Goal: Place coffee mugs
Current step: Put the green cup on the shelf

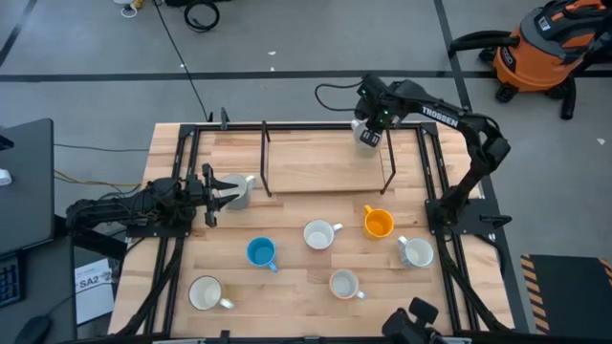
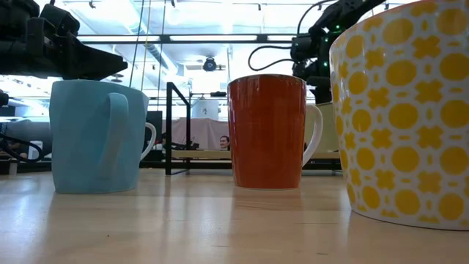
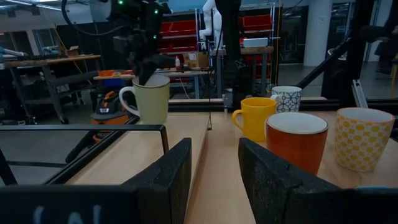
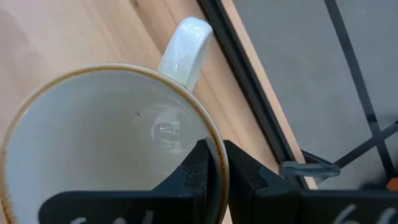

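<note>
The right claw (image 1: 369, 137) is at the far right of the pale wooden plank surface (image 1: 287, 287), over the raised wooden platform (image 1: 325, 158) framed by thin black rails. Its two dark fingers are pinched together on the rim of a cream mug (image 4: 106, 143), one finger inside and one outside the wall. The right wrist view shows that mug's glossy round interior, a thin brownish edge around its lip and a smooth white loop handle (image 4: 183, 46).

The left claw (image 1: 212, 188) is raised over the left side of the surface, fingers apart and holding nothing, with a grey mug (image 1: 239, 191) just beside its tips.

Six more mugs stand on the near half of the surface. A blue mug (image 1: 260, 251) is left of centre and a reddish-brown mug (image 1: 318, 234) is near the middle. An orange mug (image 1: 379, 224) stands to the right of that one, and a white patterned mug (image 1: 417, 252) stands nearer the right edge. A cream mug (image 1: 205, 292) sits at the near left. In the near centre is a mug (image 1: 343, 284) with a patterned outside and a white handle. In the low view this mug (image 2: 403, 110) fills the right side, white with a yellow geometric pattern.
</note>
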Controlling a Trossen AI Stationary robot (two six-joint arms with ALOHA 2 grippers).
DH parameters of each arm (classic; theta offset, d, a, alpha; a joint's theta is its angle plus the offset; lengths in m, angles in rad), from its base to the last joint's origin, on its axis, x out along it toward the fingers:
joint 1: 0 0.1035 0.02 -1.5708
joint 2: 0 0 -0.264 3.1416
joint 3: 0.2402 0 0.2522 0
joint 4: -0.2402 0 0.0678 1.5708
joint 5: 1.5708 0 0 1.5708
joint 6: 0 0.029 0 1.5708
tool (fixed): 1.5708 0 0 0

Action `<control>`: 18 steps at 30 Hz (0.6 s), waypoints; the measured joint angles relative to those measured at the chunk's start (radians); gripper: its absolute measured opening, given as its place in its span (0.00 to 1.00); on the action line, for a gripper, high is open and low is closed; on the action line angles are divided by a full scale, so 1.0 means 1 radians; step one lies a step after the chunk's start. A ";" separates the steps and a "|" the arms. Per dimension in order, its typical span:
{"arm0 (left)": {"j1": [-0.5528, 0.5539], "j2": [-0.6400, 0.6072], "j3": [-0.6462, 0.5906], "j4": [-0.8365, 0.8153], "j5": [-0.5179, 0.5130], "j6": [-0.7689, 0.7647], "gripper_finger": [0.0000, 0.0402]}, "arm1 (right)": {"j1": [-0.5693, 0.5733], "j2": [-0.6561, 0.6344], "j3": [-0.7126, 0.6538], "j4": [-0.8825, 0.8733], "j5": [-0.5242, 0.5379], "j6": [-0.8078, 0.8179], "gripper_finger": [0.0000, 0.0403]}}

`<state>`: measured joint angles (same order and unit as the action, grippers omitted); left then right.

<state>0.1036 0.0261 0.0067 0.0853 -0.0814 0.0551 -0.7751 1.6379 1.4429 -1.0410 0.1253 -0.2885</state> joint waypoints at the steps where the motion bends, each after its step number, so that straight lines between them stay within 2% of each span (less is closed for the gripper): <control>1: 0.000 0.000 0.000 0.000 0.000 0.000 0.35 | -0.002 0.000 0.000 0.001 0.001 0.000 0.09; 7: 0.000 0.000 0.000 0.000 0.000 0.000 0.35 | -0.007 0.000 0.000 0.002 0.003 -0.003 0.09; 18: 0.000 0.000 0.000 0.000 0.000 0.000 0.35 | -0.007 0.000 -0.002 0.001 0.013 -0.003 0.16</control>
<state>0.1034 0.0261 0.0064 0.0853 -0.0813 0.0551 -0.7822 1.6379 1.4410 -1.0401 0.1383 -0.2916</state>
